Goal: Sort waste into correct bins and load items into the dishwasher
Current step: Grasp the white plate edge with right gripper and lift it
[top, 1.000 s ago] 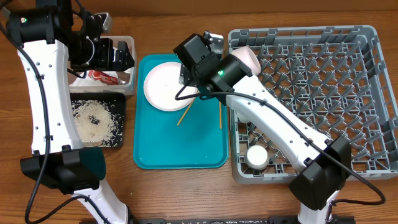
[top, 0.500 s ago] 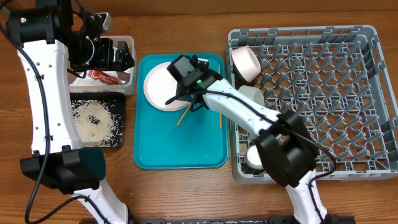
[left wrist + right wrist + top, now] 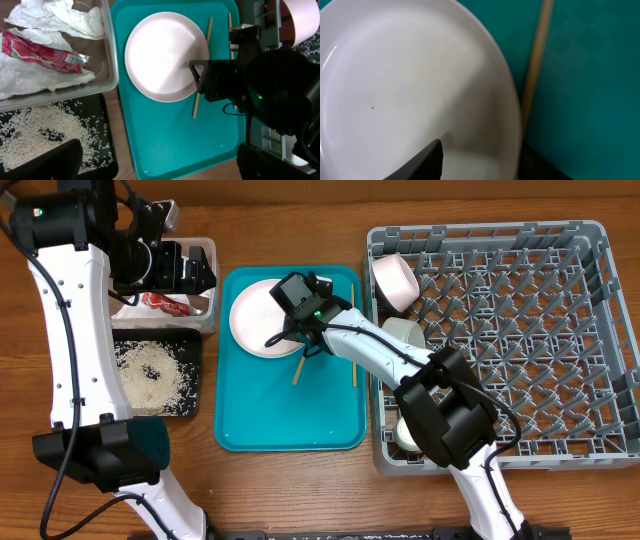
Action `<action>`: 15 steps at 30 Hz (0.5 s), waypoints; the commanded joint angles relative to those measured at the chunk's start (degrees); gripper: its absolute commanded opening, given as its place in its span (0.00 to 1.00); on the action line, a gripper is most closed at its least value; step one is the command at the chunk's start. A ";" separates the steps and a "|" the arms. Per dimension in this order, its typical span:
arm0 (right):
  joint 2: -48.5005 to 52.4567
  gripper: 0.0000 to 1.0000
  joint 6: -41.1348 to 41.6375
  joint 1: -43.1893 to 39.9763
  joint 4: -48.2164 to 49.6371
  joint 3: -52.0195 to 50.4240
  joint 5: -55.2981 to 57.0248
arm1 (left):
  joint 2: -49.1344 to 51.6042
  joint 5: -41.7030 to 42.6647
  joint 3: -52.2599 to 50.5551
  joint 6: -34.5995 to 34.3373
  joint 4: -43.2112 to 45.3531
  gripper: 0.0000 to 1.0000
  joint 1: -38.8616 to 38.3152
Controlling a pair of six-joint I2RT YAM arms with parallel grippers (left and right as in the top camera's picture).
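On the teal serving tray (image 3: pixel 290 420), the right gripper (image 3: pixel 482 162) is straddling the rim of the round white-pink plate (image 3: pixel 255 320), jaws spread and gripping nothing, with a wooden chopstick (image 3: pixel 535 65) lying just beside it. The left gripper (image 3: pixel 188 270) is hovering, spread wide and empty, over the clear tub (image 3: pixel 208 248), which is holding the crumpled napkin (image 3: pixel 55 20) and the red wrapper (image 3: pixel 40 50).

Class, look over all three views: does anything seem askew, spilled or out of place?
Only the chopsticks: they lie apart on the teal tray, one slanted by the plate's rim, the other straight, nearer the dish rack. The rice sits inside the black tray, not spilled.
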 commanded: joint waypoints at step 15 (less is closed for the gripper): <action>1.36 0.17 0.26 -0.02 -2.82 0.09 -0.46 | -1.20 0.74 1.20 0.61 0.15 1.00 -0.22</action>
